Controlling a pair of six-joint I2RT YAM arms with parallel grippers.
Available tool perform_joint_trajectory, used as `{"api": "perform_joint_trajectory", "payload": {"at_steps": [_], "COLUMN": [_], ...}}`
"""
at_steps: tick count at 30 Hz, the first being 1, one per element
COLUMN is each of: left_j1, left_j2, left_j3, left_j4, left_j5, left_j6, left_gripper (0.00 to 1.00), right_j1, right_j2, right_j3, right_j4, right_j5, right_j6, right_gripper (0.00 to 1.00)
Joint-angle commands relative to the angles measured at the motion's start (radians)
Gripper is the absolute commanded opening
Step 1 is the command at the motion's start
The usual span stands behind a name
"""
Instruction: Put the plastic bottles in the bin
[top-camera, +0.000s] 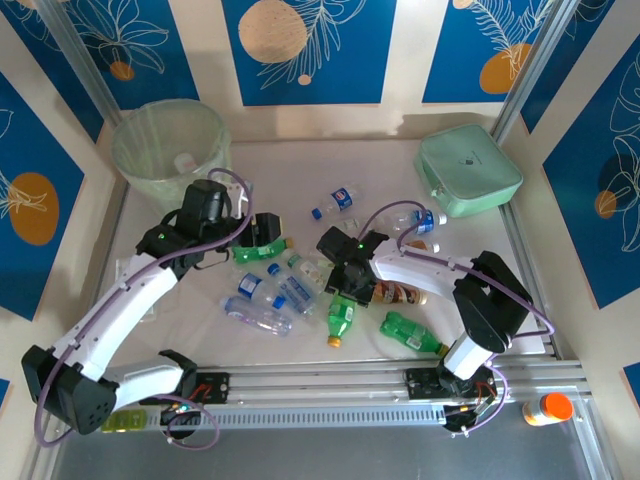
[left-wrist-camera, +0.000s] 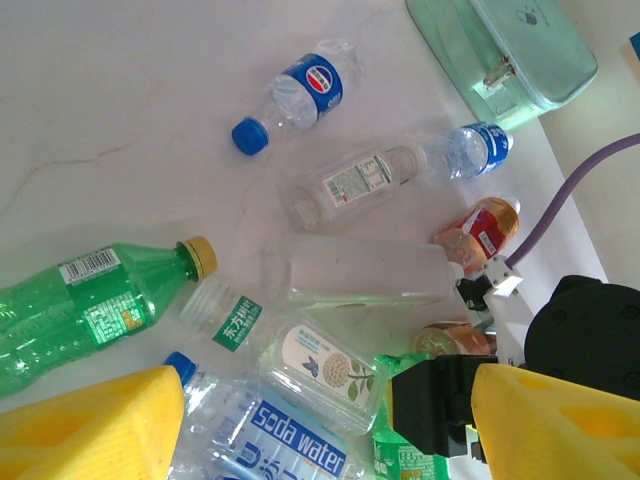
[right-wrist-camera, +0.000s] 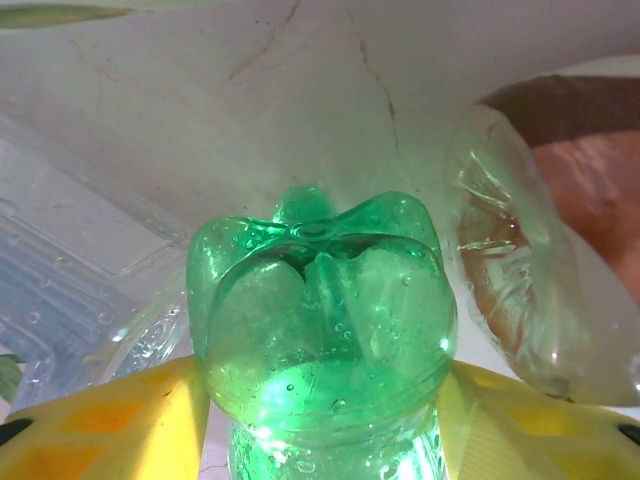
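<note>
The bin (top-camera: 170, 145), a round wastebasket with a pale green liner, stands at the table's far left. Plastic bottles lie scattered mid-table: a blue-labelled one (top-camera: 335, 200), a brown-red one (top-camera: 400, 293), a green one (top-camera: 412, 335) and clear ones (top-camera: 258, 318). My right gripper (top-camera: 345, 278) is low over the pile, and its yellow fingers (right-wrist-camera: 110, 420) press both sides of a green bottle (right-wrist-camera: 320, 310). My left gripper (top-camera: 262, 232) hovers open above a soda-water bottle (left-wrist-camera: 270, 425), with another green bottle (left-wrist-camera: 90, 300) to its left.
A flat mint-green case (top-camera: 467, 170) lies at the far right. An orange-capped bottle (top-camera: 547, 408) stands outside the front rail (top-camera: 400, 378) at the near right. Patterned walls close in the table on three sides.
</note>
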Motion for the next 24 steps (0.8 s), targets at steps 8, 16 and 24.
{"api": "perform_joint_trajectory", "payload": {"at_steps": [8, 16, 24], "left_j1": [0.011, 0.004, -0.094], "left_j2": [-0.003, -0.024, -0.051], "left_j3": [-0.029, -0.075, -0.119], "left_j4": [0.063, 0.153, 0.253], "left_j5": [0.096, 0.166, 0.276], "left_j6": [0.008, -0.021, -0.034], "left_gripper": [0.77, 0.78, 0.89], "right_j1": [0.034, 0.040, -0.007], "right_j2": [-0.064, -0.276, -0.449], "right_j3": [0.011, -0.025, 0.013], "right_j4": [-0.047, -0.004, 0.033], "right_j5": [0.068, 0.059, 0.057], "right_j6": [-0.078, -0.111, -0.163], "right_gripper": [0.51, 0.51, 0.51]}}
